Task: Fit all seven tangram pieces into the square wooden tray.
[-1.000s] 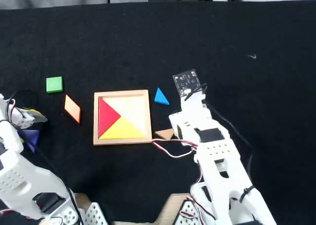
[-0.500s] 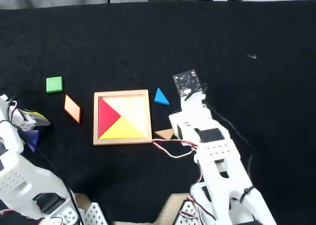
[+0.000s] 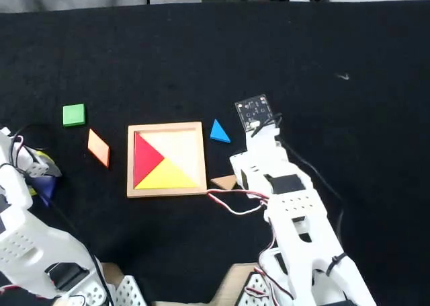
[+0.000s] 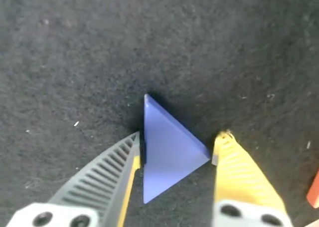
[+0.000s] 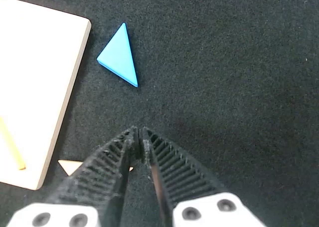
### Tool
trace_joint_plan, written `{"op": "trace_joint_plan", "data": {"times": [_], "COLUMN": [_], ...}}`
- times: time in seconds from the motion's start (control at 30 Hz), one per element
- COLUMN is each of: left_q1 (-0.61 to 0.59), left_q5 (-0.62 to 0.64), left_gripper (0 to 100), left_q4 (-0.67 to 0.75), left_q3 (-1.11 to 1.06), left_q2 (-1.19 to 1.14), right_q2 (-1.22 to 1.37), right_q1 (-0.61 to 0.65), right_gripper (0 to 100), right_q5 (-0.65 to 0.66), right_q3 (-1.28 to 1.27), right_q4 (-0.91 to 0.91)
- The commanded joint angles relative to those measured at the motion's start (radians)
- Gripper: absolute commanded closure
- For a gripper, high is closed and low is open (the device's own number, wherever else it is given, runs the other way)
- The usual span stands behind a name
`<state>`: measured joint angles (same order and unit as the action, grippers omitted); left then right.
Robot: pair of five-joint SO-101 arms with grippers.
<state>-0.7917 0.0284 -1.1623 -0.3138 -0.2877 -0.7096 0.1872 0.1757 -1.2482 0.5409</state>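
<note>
Where the tray (image 3: 165, 126) lies on the black table (image 3: 322, 64), two pieces are seated in it: a red triangle (image 3: 148, 159) against its left wall and a yellow triangle (image 3: 168, 177) along its near wall. The remainder of its floor is bare wood.

Five pieces lie outside the tray. A blue triangle (image 3: 218, 132) sits just off its far right corner. A tan triangle (image 3: 225, 181) lies just off its near right corner, partly under the right arm. An orange parallelogram (image 3: 99, 147) lies close to its left side. A green square (image 3: 74, 115) is farther out to the left, beyond the parallelogram. A purple triangle (image 4: 167, 154) lies flat on the table well to the left of the tray.

The left gripper (image 4: 180, 137) is down at the purple triangle. Its jaws are set to the width of the piece, the grey finger against one edge and the yellow finger against the opposite corner.

The right gripper (image 5: 138, 134) sits to the right of the tray, between the blue and tan triangles. Its jaws are pressed nearly together and hold nothing.
</note>
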Motion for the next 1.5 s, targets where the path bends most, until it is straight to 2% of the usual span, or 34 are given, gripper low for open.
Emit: {"op": "trace_joint_plan", "data": {"times": [0.0,0.37,0.57,0.8,0.87,1.03,1.1,1.23,1.47], "left_q1": [-0.008,-0.007,-0.008,-0.008,-0.010,-0.007,-0.007,-0.018,-0.018], "left_q5": [0.009,-0.025,-0.180,-0.545,-0.608,-0.729,-0.778,-0.867,-0.873], "left_gripper": [80,82,82,82,82,82,82,82,82], "left_q4": [0.002,0.000,0.006,-0.003,-0.055,-0.394,-0.471,-0.522,-0.405], "left_q3": [0.001,0.007,0.008,0.107,0.170,0.421,0.450,0.371,0.035], "left_q2": [0.008,0.015,0.015,0.017,0.018,0.044,0.078,0.204,0.631], "right_q2": [-0.031,-0.031,-0.031,-0.031,-0.031,-0.031,-0.031,-0.031,-0.031], "right_q1": [0.014,0.014,0.014,0.014,0.014,0.014,0.014,0.014,0.014], "right_gripper": [98.5,98.5,98.5,98.4,98.4,98.4,98.4,98.4,98.4], "right_q5": [0.011,0.011,0.011,0.011,0.011,0.011,0.011,0.011,0.011], "right_q3": [0.010,0.010,0.010,0.008,0.008,0.008,0.008,0.008,0.012], "right_q4": [0.008,0.008,0.008,0.008,0.008,0.008,0.008,0.008,0.008]}}
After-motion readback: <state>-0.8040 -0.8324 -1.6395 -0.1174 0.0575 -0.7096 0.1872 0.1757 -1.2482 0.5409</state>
